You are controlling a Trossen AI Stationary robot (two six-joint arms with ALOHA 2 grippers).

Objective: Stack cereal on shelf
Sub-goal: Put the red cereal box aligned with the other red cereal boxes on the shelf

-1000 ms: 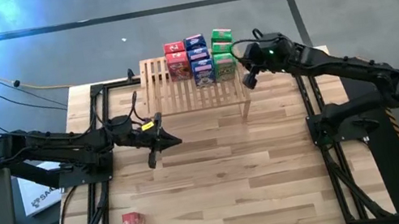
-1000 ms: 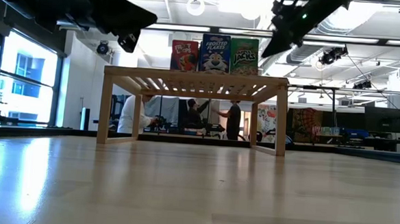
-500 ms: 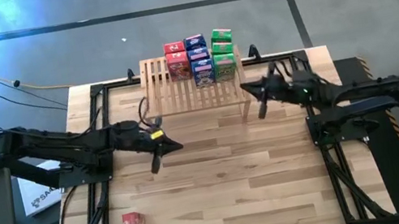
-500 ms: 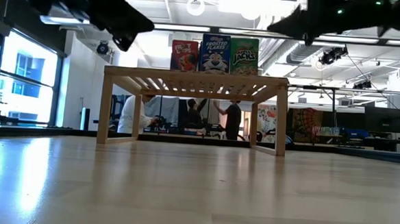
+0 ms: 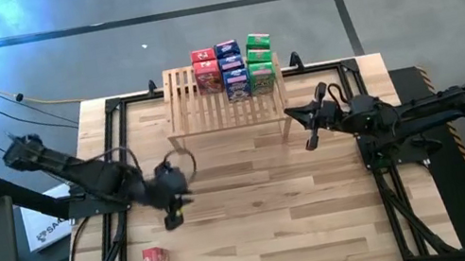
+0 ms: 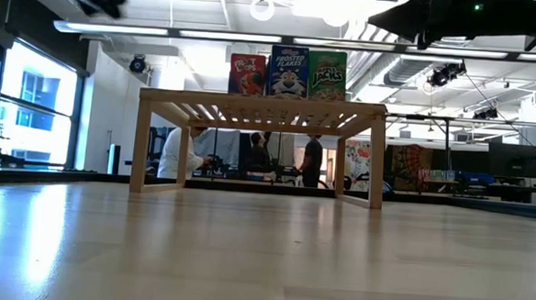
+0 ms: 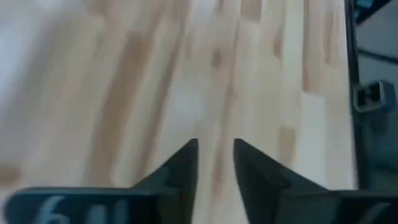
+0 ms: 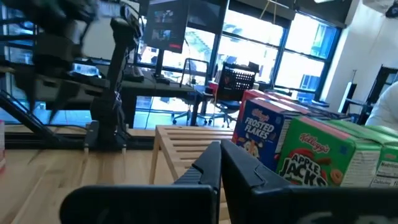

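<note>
Several cereal boxes (image 5: 236, 70) in red, blue and green stand upright in rows along the far part of the wooden slat shelf (image 5: 210, 110); the low view shows three fronts (image 6: 289, 72). One red box (image 5: 155, 260) lies alone on the table near the near-left corner. My left gripper (image 5: 172, 221) hovers over bare tabletop, up and to the right of that red box, narrowly open (image 7: 216, 155) and touching nothing. My right gripper (image 5: 312, 141) hangs just right of the shelf's near-right corner, shut (image 8: 221, 158) and empty, facing the boxes (image 8: 292, 149).
Black frame rails run along the table's left and right sides (image 5: 115, 170). Bare wood spreads over the middle and near part of the tabletop (image 5: 266, 211). The near slats of the shelf (image 5: 229, 112) carry nothing. People sit in the room behind the table (image 6: 249, 158).
My right gripper has drawn back from the green boxes at the shelf's far right, moving toward the near edge and coming off the shelf. My left gripper has travelled toward the near-left, closer to the lone red box. No box has moved.
</note>
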